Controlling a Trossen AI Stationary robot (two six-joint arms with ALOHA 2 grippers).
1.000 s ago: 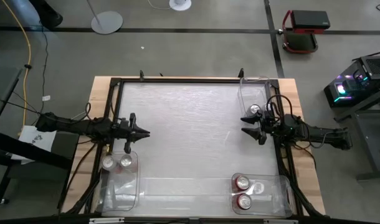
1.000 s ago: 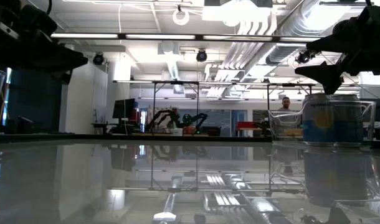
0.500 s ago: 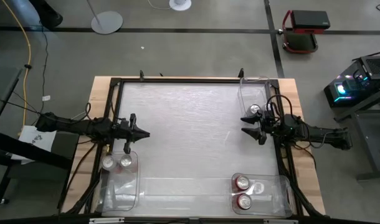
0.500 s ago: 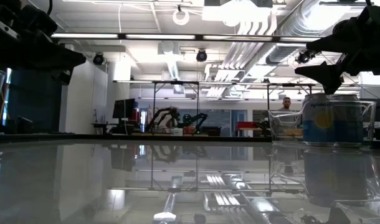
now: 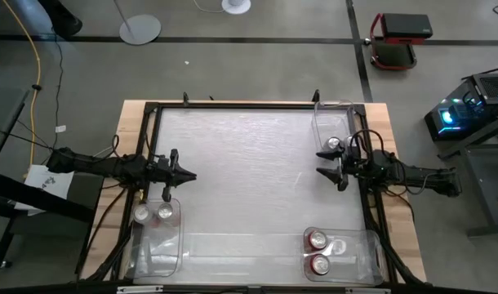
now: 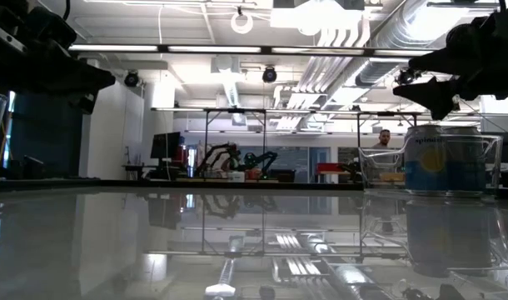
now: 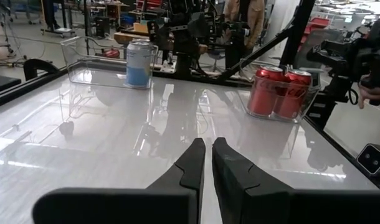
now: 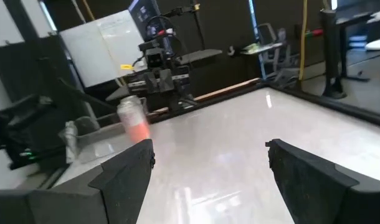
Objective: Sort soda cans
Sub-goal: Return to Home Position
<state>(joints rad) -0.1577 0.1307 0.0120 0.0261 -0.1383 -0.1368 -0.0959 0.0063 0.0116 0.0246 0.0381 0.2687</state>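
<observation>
Soda cans (image 5: 141,214) are all inside clear bins as far as I can see, and nothing lies loose on the table (image 5: 249,175). Two silver tops stand side by side in the left bin (image 5: 163,249), at the table's lower left corner in the high view, right by my left arm. Red cans (image 7: 268,90) stand touching in the lower right bin (image 5: 362,255); two I am sure of, a third I cannot settle. A blue-and-white can (image 7: 139,62) stands upright in the top right bin (image 5: 331,121). My right arm covers part of that bin from above, so I cannot tell whether a second one sits in there.

My left pincer (image 5: 190,175) hangs over the left side of the table, just beyond the left bin, with its fingers pressed together and nothing between them. My right pincer (image 5: 319,163) hovers at the right side, just beside the top right bin, fingers spread wide and empty, with the blue-and-white can close by it.

I judge the sorting done, or all but done: every can in view is binned and I have nothing in hand. What looks left is only bringing both arms to rest. The one thing to mind is my right pincer's nearness to that bin wall as it draws away.
</observation>
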